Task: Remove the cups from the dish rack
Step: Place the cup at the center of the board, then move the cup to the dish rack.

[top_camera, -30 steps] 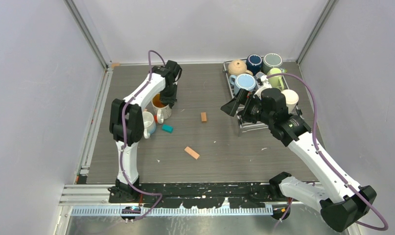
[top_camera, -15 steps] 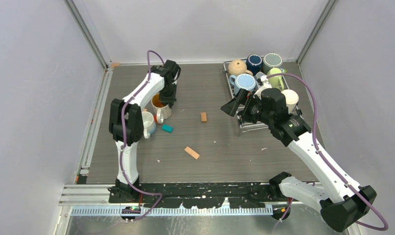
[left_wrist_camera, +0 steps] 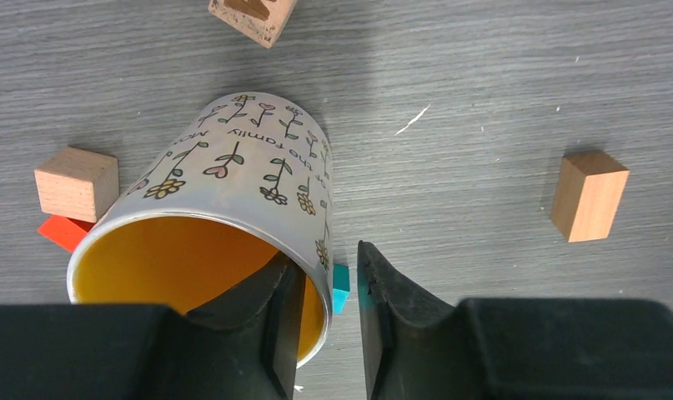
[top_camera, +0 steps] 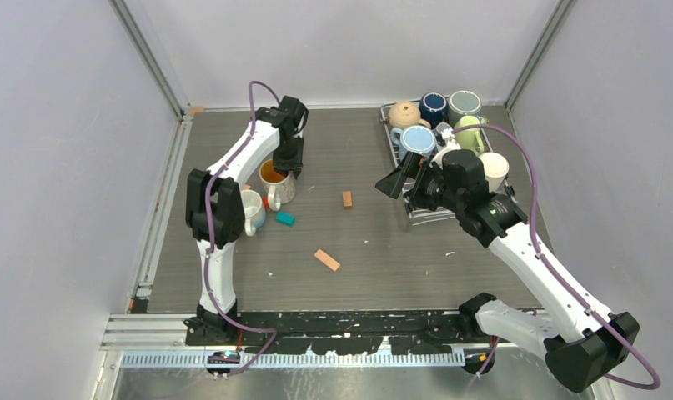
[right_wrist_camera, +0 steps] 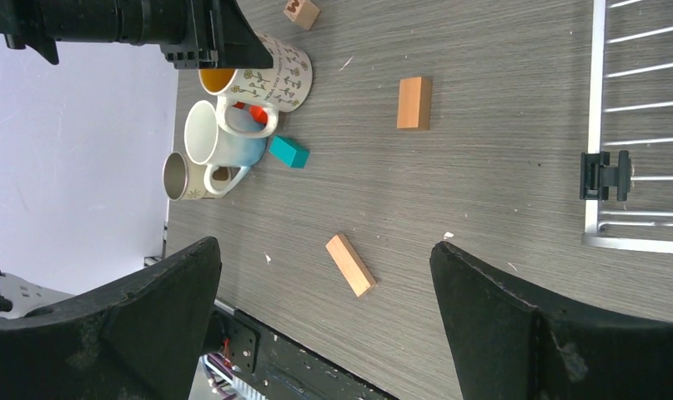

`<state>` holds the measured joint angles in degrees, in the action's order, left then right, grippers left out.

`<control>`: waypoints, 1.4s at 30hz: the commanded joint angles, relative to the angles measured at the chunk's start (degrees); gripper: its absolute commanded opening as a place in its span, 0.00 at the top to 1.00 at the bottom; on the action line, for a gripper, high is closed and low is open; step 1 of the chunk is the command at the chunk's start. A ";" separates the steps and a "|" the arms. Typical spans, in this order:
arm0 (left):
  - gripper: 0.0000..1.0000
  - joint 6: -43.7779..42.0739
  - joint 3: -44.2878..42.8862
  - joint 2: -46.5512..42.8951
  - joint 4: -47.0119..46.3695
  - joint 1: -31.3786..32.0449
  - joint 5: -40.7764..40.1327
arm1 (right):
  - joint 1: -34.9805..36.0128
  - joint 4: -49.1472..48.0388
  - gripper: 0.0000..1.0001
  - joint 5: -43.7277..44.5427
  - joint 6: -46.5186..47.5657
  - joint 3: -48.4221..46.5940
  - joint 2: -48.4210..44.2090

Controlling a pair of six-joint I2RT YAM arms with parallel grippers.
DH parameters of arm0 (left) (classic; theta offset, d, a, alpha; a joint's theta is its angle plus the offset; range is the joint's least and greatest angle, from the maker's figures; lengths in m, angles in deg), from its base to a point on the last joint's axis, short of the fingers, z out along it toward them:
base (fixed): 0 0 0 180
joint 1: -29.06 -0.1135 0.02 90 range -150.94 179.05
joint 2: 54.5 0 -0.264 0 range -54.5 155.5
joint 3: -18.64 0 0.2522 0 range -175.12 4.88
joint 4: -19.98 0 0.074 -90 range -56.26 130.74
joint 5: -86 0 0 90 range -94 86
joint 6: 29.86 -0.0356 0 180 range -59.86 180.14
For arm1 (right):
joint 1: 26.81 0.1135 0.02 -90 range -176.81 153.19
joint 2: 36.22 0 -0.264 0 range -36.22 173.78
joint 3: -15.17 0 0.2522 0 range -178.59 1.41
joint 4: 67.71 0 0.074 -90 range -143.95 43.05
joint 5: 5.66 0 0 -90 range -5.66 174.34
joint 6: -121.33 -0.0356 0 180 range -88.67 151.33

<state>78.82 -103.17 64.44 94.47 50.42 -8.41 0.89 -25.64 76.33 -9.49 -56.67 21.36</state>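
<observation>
Orange-lined mug (top_camera: 275, 187) upright, handle toward near edge

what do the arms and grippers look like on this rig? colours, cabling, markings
The left arm and right arm have white links and black joint housings. A purple cable loops along each. The left gripper and right gripper each have two matte black, wedge-shaped fingers. No markings visible.
</observation>
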 commanded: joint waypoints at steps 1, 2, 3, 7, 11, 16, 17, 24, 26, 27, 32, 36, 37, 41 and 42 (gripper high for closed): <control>0.67 0.04 -3.09 -1.18 0.52 0.08 0.80 | 0.24 -0.95 0.00 0.66 0.58 -1.59 -0.21; 0.65 -0.02 -3.27 -1.34 0.55 0.08 0.88 | 0.22 -0.86 0.00 0.75 0.64 -1.67 -0.23; 0.64 -0.04 -3.47 -1.59 0.68 0.08 0.96 | 0.23 -0.75 0.00 0.79 0.72 -1.75 -0.22; 0.53 -0.25 -4.16 -3.27 0.97 0.08 1.51 | 0.17 -0.22 0.00 1.14 0.90 -2.27 -0.23; 0.36 -0.18 -3.87 -6.09 0.88 0.17 2.36 | 0.23 0.06 0.00 1.57 0.92 -2.51 -0.03; 0.05 0.24 -0.38 -12.36 -0.82 0.26 3.96 | 0.17 0.99 0.00 2.11 0.95 -3.52 0.49; 0.01 0.42 0.54 -13.65 -1.32 0.26 4.16 | 0.18 1.43 0.00 2.46 1.04 -3.89 0.63; 0.00 1.47 9.00 -24.03 -5.16 1.66 8.08 | 0.20 4.50 0.00 6.58 2.07 -6.80 1.70; 0.00 1.90 11.82 -27.03 -6.48 2.36 9.59 | 0.20 5.67 0.00 7.78 2.54 -8.11 2.86; 0.00 2.09 13.24 -28.55 -7.17 2.77 10.25 | 0.18 6.29 0.00 10.21 2.85 -8.75 3.47; 0.00 2.61 19.36 -35.53 -9.89 6.38 12.58 | -0.20 9.18 0.00 16.71 4.39 -12.50 6.95; 0.00 3.44 23.96 -39.39 -12.47 9.62 15.20 | -2.20 12.47 0.00 22.44 5.91 -16.15 9.68; 0.00 3.55 24.73 -39.83 -12.89 10.26 15.73 | -3.16 13.21 0.00 23.61 6.33 -16.75 10.23; 0.00 2.89 27.94 -40.59 -14.18 11.49 16.92 | -12.01 15.18 0.00 22.85 6.39 -17.63 11.48; 0.00 2.78 28.53 -40.74 -14.60 11.50 17.43 | -15.21 15.54 0.00 22.40 6.41 -17.78 11.71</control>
<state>81.82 -76.77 25.03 84.09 61.48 6.15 -6.30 -12.57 95.65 -4.40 -71.75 32.81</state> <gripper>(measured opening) 0.996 0.996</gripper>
